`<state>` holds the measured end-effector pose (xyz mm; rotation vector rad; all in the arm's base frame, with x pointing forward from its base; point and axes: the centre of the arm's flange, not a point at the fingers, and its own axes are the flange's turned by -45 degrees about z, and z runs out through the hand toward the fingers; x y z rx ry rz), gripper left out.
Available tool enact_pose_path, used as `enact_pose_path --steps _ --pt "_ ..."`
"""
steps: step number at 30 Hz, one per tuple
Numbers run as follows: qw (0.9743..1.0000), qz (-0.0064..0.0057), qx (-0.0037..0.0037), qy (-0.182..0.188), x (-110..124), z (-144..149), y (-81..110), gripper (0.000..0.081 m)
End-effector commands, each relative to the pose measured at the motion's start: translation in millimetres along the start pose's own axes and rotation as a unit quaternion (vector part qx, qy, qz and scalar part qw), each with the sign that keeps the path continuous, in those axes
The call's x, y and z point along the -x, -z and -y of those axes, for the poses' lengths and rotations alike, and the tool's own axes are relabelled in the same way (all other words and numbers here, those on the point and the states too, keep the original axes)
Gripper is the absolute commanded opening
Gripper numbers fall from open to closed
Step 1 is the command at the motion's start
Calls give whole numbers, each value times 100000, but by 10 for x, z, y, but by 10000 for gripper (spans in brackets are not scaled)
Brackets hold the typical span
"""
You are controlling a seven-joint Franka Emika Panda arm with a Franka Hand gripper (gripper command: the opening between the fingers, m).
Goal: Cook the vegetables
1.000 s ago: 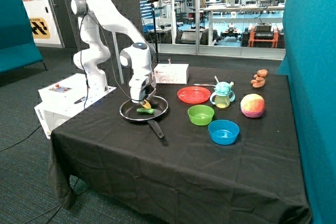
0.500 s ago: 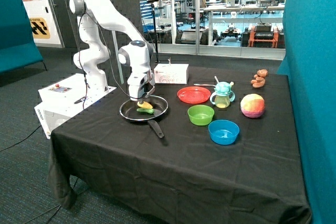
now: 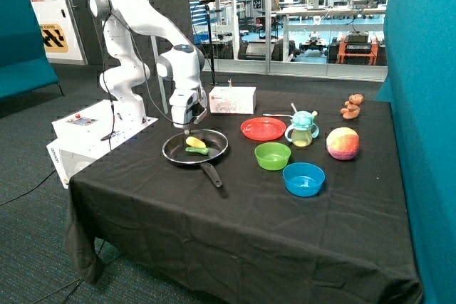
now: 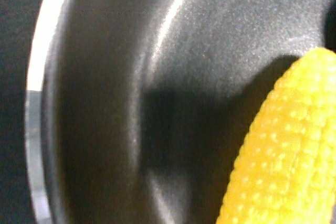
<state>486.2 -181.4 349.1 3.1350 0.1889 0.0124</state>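
Gripper (image 3: 187,128) hangs just above the frying pan (image 3: 175,153), over the pan's rim on the side toward the arm's base, holding nothing; whether it is open or closed cannot be told. Both vegetables lie in the pan: the yellow corn piece (image 3: 194,142) and, touching it on the side toward the table's front edge, the dark green piece (image 3: 197,151). The pan sits near the table's left edge, its handle pointing toward the front edge. Only the wrist view shows the corn's (image 4: 283,156) kernel rows against the pan's grey floor (image 4: 131,103); the green piece is out of that view.
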Motion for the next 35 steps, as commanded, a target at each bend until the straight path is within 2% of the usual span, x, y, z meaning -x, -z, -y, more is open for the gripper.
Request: enact_pose_path --steps 1,14,25,35 --pt "99999 392 -68 373 54 20 202 674" --pt "99947 390 -79 3219 226 282 354 655" --pt "99979 391 -74 2003 256 222 437 650" --pt "99949 390 -79 3153 235 214 477 650"
